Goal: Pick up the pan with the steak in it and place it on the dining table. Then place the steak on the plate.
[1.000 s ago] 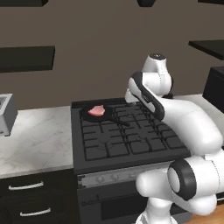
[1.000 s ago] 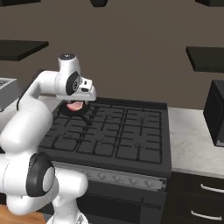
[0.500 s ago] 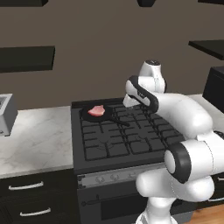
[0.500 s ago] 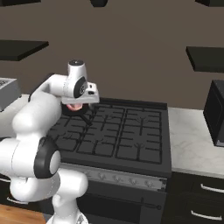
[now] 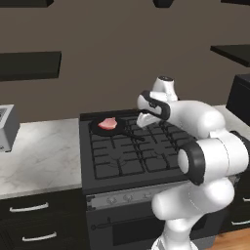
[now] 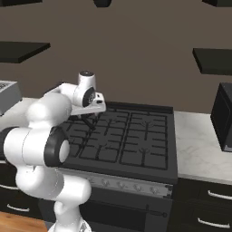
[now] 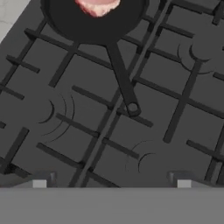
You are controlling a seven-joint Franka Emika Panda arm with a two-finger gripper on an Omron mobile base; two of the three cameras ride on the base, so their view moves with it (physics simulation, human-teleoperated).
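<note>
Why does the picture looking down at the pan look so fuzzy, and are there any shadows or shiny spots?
Hand view: soft and blurry all over, the pan and steak cut off at the top edge, no shine. Left base view: sharper, flat even light, the dark stove without glare. Right base view: equally flat, only faint shading under the arm.

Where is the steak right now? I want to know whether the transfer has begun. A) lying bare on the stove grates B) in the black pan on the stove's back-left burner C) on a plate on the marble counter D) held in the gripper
B: the steak lies inside the pan, which rests on the stove grates at the back left, its handle untouched.
</note>
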